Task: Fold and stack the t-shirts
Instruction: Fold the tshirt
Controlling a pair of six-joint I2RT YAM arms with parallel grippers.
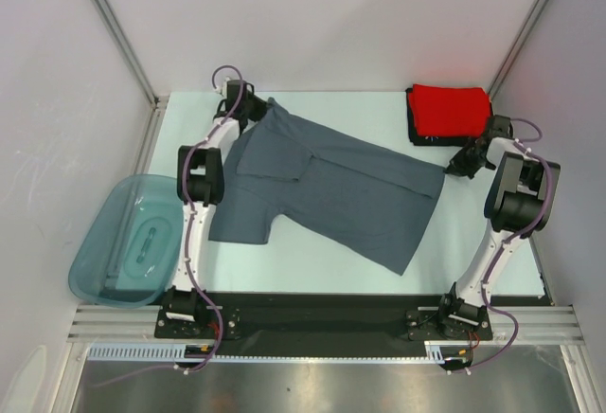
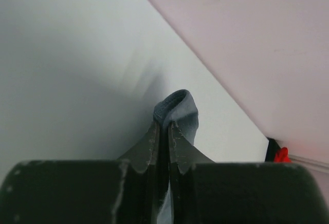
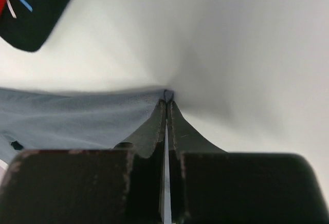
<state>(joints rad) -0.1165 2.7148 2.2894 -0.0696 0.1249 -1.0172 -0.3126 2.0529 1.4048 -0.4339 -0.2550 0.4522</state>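
A slate blue-grey t-shirt lies spread slantwise across the table, one part folded over near its far-left end. My left gripper is at the shirt's far-left corner; in the left wrist view it is shut on a bunched hem of the blue-grey cloth. My right gripper is at the shirt's right corner. In the right wrist view it is shut on the very edge of the cloth. A folded red t-shirt rests on a folded black t-shirt at the back right.
A translucent teal tub sits off the table's left edge beside the left arm. White walls close in the back and both sides. The black shirt's corner shows just beyond my right gripper.
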